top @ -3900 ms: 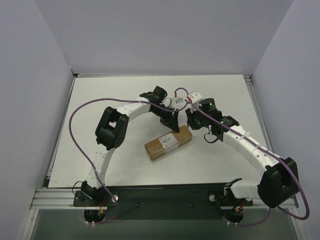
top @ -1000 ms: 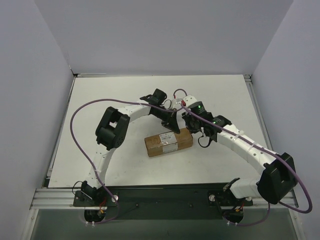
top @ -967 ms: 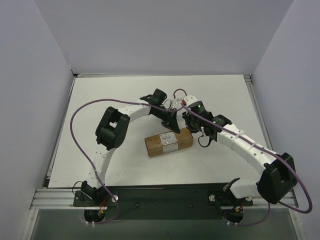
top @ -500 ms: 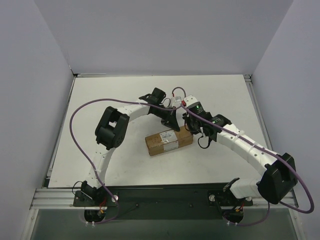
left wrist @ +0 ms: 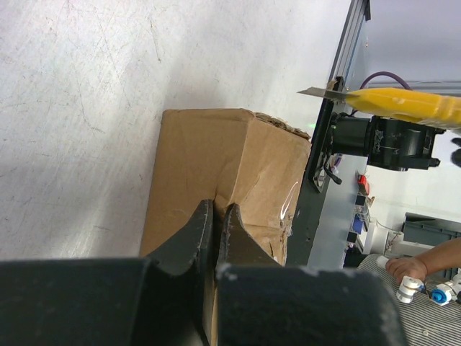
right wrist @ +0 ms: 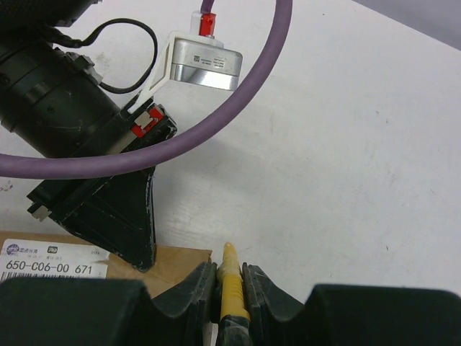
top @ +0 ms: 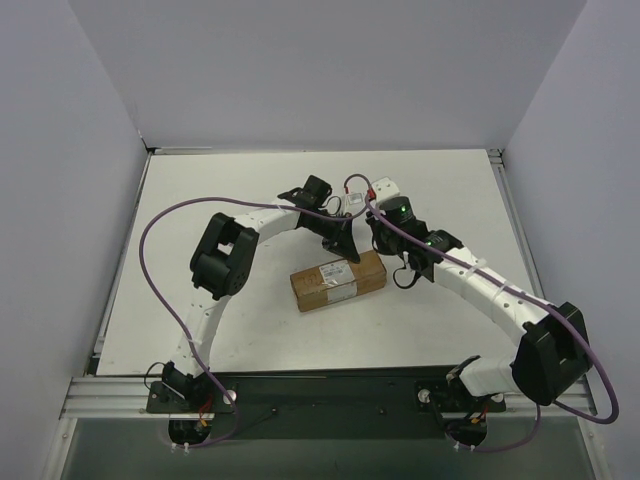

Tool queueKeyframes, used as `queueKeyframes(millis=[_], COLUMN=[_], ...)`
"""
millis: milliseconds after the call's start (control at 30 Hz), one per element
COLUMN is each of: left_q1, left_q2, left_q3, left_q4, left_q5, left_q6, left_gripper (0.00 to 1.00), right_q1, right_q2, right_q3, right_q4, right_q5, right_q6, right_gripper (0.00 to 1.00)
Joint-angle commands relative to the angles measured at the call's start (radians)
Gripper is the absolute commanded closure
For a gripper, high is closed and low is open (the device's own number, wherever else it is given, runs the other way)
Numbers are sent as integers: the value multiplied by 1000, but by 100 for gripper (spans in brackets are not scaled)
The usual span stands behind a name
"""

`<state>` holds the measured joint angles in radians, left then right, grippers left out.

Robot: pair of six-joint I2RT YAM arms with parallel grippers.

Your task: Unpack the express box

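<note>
The express box point(top: 338, 281), brown card with a white label on top, lies mid-table. My left gripper point(top: 346, 250) is shut, its tips pressing on the box's far top edge; the left wrist view has the tips point(left wrist: 216, 210) over the brown card point(left wrist: 216, 158). At the box's right end my right gripper point(top: 388, 252) is shut on a yellow utility knife point(right wrist: 230, 285). The knife's tip sits just past the box corner point(right wrist: 176, 265). In the left wrist view the knife point(left wrist: 407, 105) hangs above the box with its blade out.
White table point(top: 250, 330) walled on three sides, with a metal rail point(top: 300, 395) along the near edge. Purple cables loop over both arms, one point(right wrist: 216, 144) crossing the right wrist view. A person's hand point(left wrist: 425, 259) shows beyond the table.
Since the oldest frame the box has turned flatter and slid slightly. Over the last second the right wrist drew back a little. The left gripper stays on the box.
</note>
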<state>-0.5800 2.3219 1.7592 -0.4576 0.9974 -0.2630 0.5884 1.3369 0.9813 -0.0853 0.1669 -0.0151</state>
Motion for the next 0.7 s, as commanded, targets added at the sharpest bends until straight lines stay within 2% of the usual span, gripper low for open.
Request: queueKeyframes(millis=[0,667], left_q1=[3,-1], left_q2=[-6,-4], left_q3=[-4,-7], left_q4=[17,20], left_q5=[-28,-34], left_q6=[-12,-8], left_gripper=[100,100], right_q1=[-4,4], right_q2=[18,21], right_q3=[3,-20], right_q4=[26,-30], right_q5=[-26,-67], right_q6=[0,3], right_gripper=[100,100])
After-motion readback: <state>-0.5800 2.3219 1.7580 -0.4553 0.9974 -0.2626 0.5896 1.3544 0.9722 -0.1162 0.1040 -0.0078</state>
